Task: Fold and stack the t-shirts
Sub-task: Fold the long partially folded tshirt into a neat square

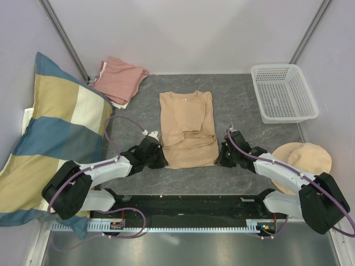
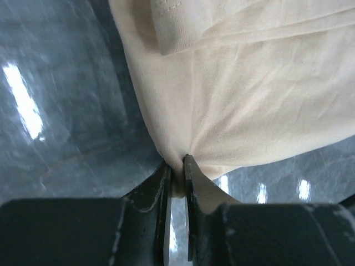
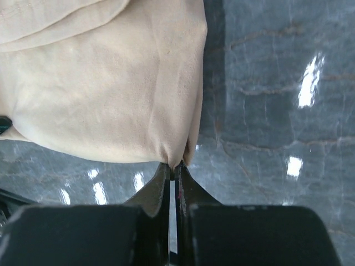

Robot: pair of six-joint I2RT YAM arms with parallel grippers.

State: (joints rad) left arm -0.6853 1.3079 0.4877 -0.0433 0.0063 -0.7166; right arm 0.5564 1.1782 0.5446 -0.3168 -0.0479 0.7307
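On the table (image 1: pixel 238 111) | my left gripper (image 2: pixel 177 166) and right gripper (image 3: pixel 173 166) pinch hem corners of the tan shirt (image 1: pixel 186 130) | sleeves in, halving left | pink shirt (image 1: pixel 119 80) looks folded, stacking left

The top view is bright and evenly lit, with soft shadows. In the wrist views white glare spots dot the glossy table (image 3: pixel 266 111), which blurs toward the left view's left edge.

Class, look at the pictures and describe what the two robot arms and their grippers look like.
The left arm and right arm each have slim white links between chunky black joint housings. A thin purple cable loops along each arm. The left gripper and right gripper are black, each with two flat, tapering fingers whose edges are scuffed pale.
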